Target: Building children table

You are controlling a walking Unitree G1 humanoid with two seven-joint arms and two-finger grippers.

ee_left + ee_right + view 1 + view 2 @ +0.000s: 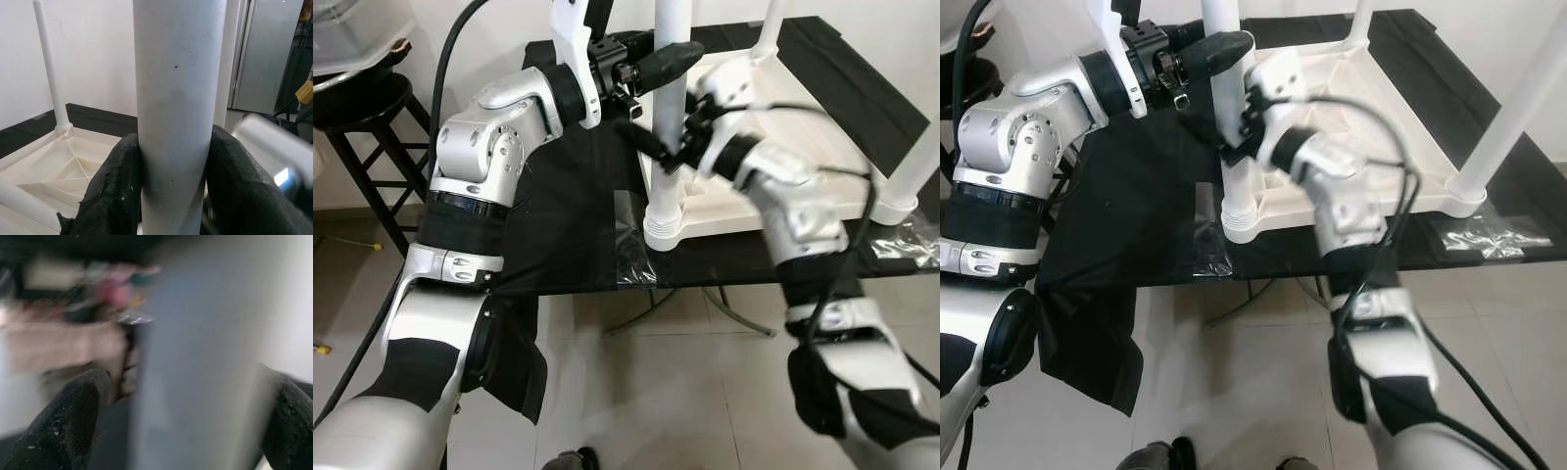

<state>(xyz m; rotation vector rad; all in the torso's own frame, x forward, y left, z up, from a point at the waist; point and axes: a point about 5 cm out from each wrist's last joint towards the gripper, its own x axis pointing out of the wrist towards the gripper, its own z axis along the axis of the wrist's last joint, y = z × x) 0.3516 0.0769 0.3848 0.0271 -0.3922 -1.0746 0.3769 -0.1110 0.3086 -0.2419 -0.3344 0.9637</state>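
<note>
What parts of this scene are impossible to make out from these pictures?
- Top of the near table leg: cut off by the upper edge in both eye views.
- Whether that leg is fully seated in the upturned tabletop: the right gripper and its arm cover part of the corner.
- Right wrist view: motion-blurred; the background behind the leg is unreadable, and so is whether the fingers touch it.
- Left gripper: pads press the leg, but the leg hides what lies behind.

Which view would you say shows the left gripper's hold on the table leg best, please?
The left wrist view: both fingers press on either side of the leg, sharp and close. The eye views show the left gripper from the side, high on the leg, with the contact hidden. The right wrist view is blurred.
</note>
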